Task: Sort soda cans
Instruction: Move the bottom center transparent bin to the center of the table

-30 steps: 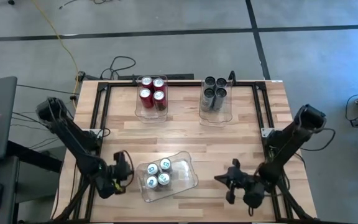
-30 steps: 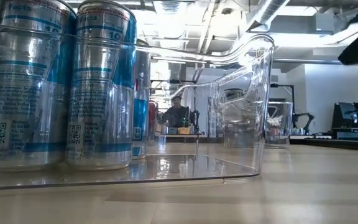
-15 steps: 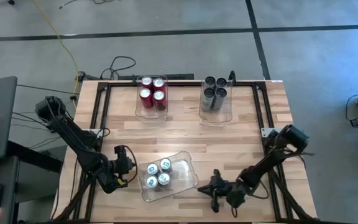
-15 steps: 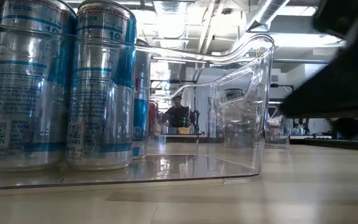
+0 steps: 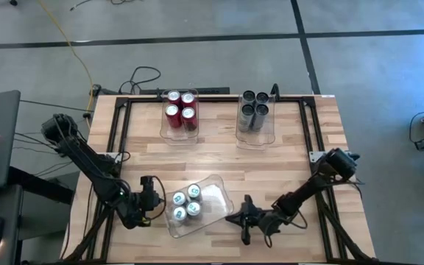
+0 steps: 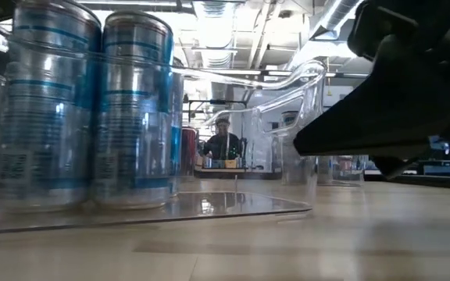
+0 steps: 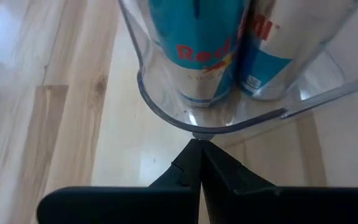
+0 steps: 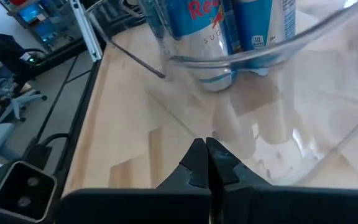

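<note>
My left tool (image 5: 153, 200) is clenched, empty, tip against the near bin (image 5: 216, 188) at lower centre; right tool (image 5: 235, 217) is clenched, empty, beside its other end, probably to nudge it. Blue cans (image 5: 185, 204) inside; red cans (image 5: 180, 107) and grey cans (image 5: 254, 105) binned at top.

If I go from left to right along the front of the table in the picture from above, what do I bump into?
left gripper → blue-and-silver cans in their clear bin → right gripper
</note>
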You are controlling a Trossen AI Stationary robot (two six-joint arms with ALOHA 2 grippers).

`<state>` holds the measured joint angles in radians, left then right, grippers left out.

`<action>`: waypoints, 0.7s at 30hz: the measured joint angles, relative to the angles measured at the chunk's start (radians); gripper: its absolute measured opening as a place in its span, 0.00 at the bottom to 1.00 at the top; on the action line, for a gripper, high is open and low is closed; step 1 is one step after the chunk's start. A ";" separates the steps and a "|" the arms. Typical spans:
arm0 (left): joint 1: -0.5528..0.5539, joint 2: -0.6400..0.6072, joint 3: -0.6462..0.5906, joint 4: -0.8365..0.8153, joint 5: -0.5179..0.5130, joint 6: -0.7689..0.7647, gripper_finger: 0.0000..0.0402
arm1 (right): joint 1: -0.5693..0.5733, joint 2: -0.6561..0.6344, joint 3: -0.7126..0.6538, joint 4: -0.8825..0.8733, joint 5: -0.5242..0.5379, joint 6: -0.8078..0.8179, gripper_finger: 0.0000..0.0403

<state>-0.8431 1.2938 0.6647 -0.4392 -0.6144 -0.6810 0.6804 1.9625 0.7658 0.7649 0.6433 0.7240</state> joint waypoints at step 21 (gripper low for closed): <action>-0.001 0.001 0.000 0.107 0.027 -0.025 0.00 | -0.114 -0.145 -0.002 -0.328 0.029 0.015 0.00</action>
<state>-0.8443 1.2949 0.6647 -0.3322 -0.5878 -0.7064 0.5665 1.8178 0.7643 0.4367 0.6722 0.7390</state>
